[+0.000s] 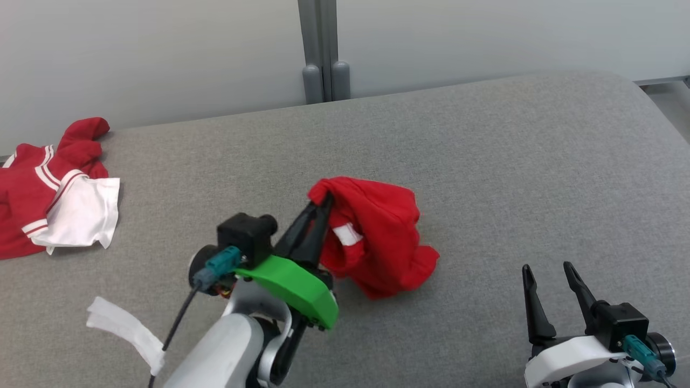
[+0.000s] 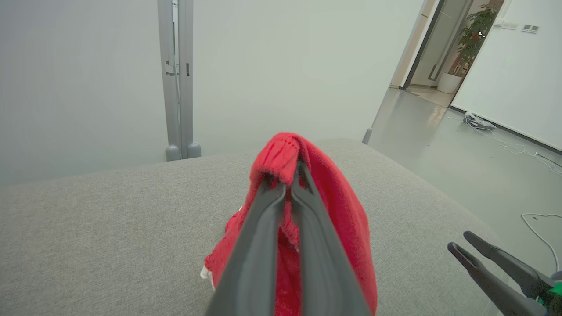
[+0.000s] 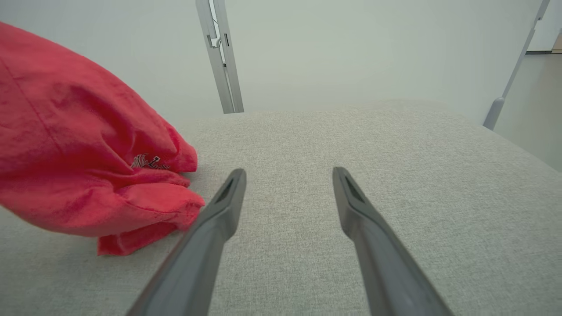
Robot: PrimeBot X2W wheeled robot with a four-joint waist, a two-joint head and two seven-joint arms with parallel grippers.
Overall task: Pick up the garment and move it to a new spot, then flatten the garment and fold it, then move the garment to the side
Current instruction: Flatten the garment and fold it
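A crumpled red garment (image 1: pixel 380 237) with a small white label hangs bunched over the middle of the grey surface (image 1: pixel 485 161). My left gripper (image 1: pixel 323 203) is shut on its upper left fold, the fabric draped over the fingertips (image 2: pixel 287 177). The cloth (image 2: pixel 338 206) hangs down around the two closed fingers. To the lower right my right gripper (image 1: pixel 547 269) stands open with nothing between its fingers (image 3: pixel 287 175), a little to the right of the garment's lower bulge (image 3: pixel 88 166).
A second red and white garment (image 1: pixel 51 188) lies at the far left edge. A white fabric strip (image 1: pixel 126 328) lies near my left forearm. A grey wall post (image 1: pixel 323 51) stands behind the surface. Open floor with cables (image 2: pixel 505 145) lies to the right.
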